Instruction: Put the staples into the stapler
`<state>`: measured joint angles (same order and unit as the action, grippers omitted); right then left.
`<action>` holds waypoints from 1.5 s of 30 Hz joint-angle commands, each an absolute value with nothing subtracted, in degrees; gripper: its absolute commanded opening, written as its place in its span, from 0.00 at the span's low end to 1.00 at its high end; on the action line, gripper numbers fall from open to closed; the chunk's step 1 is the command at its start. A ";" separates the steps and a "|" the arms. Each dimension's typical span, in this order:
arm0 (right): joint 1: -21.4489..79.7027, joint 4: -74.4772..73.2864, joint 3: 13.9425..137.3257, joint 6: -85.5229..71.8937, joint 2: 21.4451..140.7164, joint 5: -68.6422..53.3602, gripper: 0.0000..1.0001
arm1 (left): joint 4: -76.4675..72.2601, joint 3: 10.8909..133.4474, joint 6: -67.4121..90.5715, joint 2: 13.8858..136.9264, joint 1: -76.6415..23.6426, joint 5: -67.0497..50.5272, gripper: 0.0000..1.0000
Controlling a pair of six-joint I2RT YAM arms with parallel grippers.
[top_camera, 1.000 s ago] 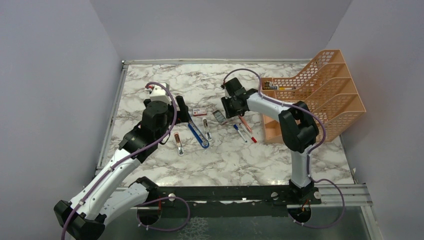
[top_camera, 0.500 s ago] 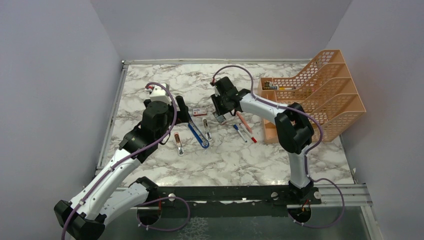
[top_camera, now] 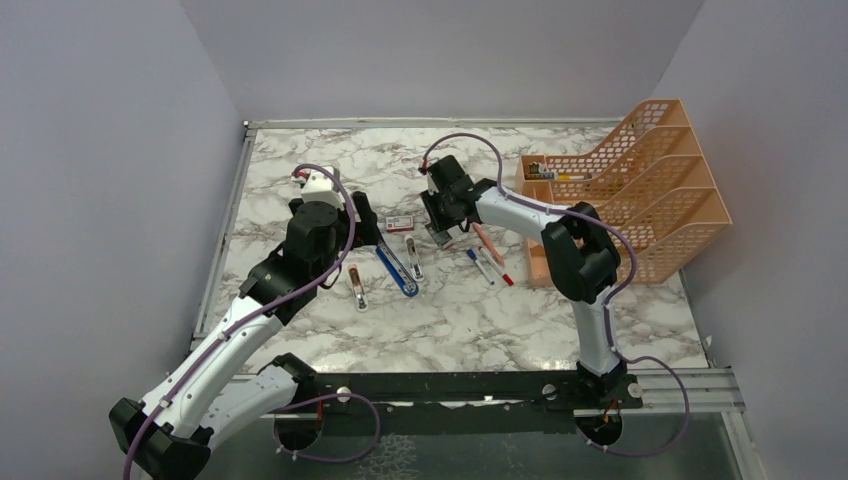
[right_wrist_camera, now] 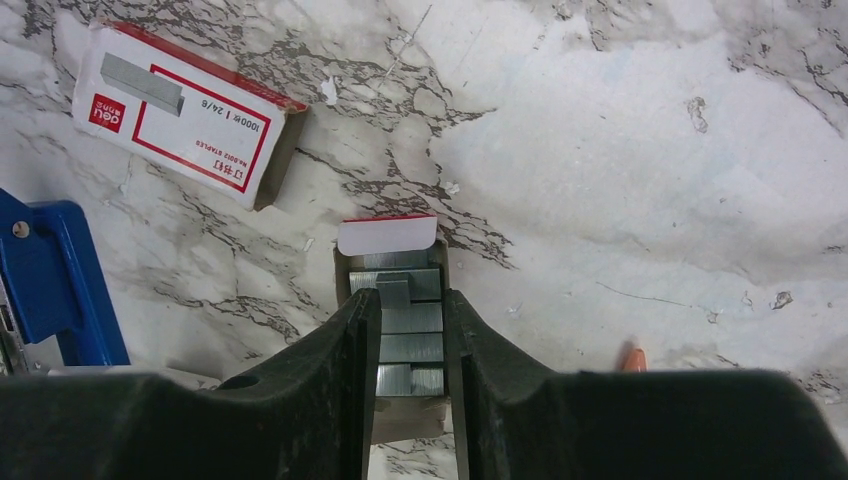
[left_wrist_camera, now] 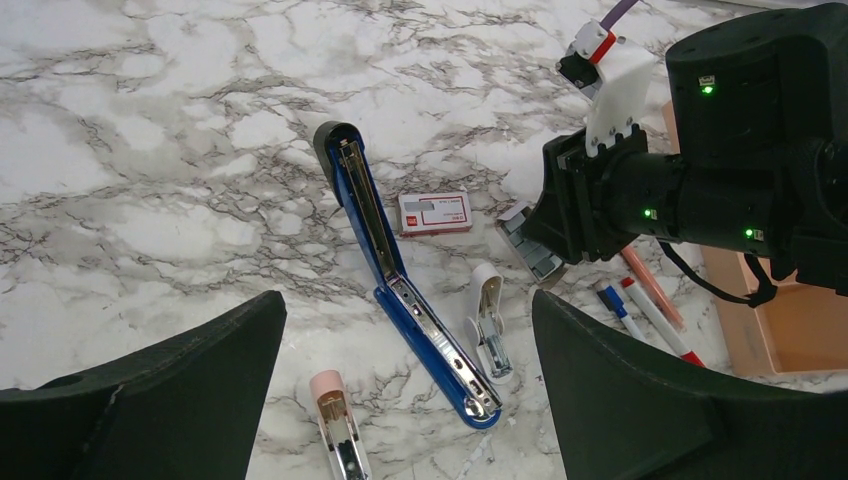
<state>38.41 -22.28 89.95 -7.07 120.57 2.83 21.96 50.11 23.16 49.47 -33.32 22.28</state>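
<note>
The bright-blue stapler [left_wrist_camera: 400, 265] lies open on the marble with its silver channel facing up; it also shows in the top view [top_camera: 397, 268]. My left gripper [left_wrist_camera: 405, 305] hovers above it, wide open and empty, and shows in the top view [top_camera: 367, 222]. The red-and-white sleeve [right_wrist_camera: 185, 112] lies to the left of the grey tray [right_wrist_camera: 390, 425]. The tray holds several staple strips [right_wrist_camera: 410, 335]. My right gripper [right_wrist_camera: 410, 300] straddles the strips with its jaws part open, and shows in the top view [top_camera: 440, 226].
A small white stapler [left_wrist_camera: 488, 320] and a pink-ended one [left_wrist_camera: 335, 425] lie beside the blue stapler. Blue-capped and red-capped pens [top_camera: 490, 265] and an orange pen lie to the right. An orange mesh file rack [top_camera: 640, 190] stands at the right edge.
My right gripper moved left over the staple tray and now covers it. The left arm and the stapler have not moved.
</note>
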 commanded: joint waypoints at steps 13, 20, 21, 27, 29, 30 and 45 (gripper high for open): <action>39.04 -22.46 94.30 -5.64 124.69 1.18 0.34 | 21.18 49.66 23.55 49.19 -33.05 23.20 0.91; 39.29 -23.43 94.46 -5.53 124.60 1.94 0.24 | 21.22 49.66 23.60 49.07 -33.02 23.29 0.91; 39.38 -23.65 94.63 -5.68 124.36 2.15 0.22 | 21.25 49.66 23.64 49.09 -33.04 23.29 0.91; 39.46 -23.69 94.14 -6.31 121.86 2.29 0.21 | 21.27 49.66 23.64 49.21 -33.00 23.20 0.91; 39.46 -23.56 93.76 -6.58 120.76 2.45 0.21 | 21.27 49.58 23.64 49.20 -32.99 23.20 0.91; 39.42 -23.52 93.56 -6.69 120.26 2.46 0.21 | 21.27 49.63 23.64 49.17 -32.98 23.20 0.91; 41.68 -26.15 80.72 -7.57 108.70 -3.17 0.22 | 21.18 49.48 23.86 49.01 -33.01 22.94 0.91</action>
<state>39.38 -23.46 86.19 -7.01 113.21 0.32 21.98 50.11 23.33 49.47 -33.32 22.33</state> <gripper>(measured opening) 0.217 0.916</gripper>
